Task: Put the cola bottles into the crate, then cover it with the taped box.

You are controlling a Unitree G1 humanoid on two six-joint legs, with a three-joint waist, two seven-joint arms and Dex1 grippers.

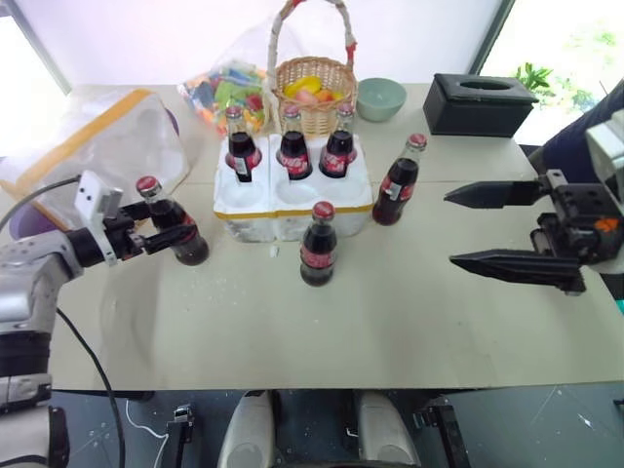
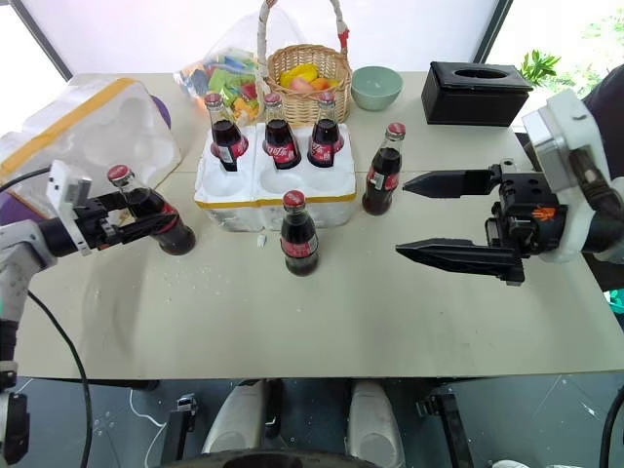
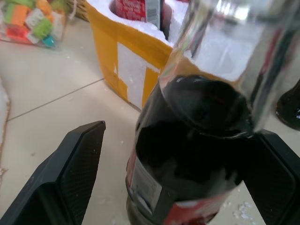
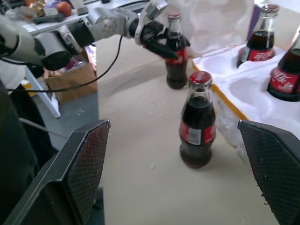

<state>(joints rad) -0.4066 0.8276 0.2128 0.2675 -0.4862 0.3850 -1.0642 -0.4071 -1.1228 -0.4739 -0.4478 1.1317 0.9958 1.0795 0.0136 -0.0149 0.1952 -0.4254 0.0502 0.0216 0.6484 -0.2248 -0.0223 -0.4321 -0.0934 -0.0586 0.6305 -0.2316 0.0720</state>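
White styrofoam crate (image 1: 292, 200) with a yellow tape band sits mid-tabletop (image 1: 390, 312), three cola bottles standing in its far row of wells: left one (image 1: 240, 146), middle one (image 1: 292, 143), right one (image 1: 339, 142); the near wells look empty. Fourth cola bottle (image 1: 318, 244) stands on the tabletop just in front of the crate's near edge, fifth (image 1: 400, 181) stands just beside the crate's right end. Sixth bottle (image 1: 174, 222) is upright on the tabletop to the left of the crate, with the left claw (image 1: 156, 234) around its body; the left wrist view shows one finger (image 3: 269, 178) against the glass and the other finger (image 3: 70, 173) standing off with a gap, so the jaws are open around it, not clamped. Right claw (image 1: 463, 227) hangs above the tabletop's right side, pointing toward the crate, jaws wide open, holding nothing, well apart from any bottle. Taped box (image 1: 93, 146) with yellow tape lies at the far left of the tabletop, behind the left arm. Wicker basket (image 1: 312, 93) with fruit sits just behind the crate, a bag of coloured blocks (image 1: 224, 93) to its left, a pale green bowl (image 1: 380, 97) and a black tissue box (image 1: 483, 102) to its right.
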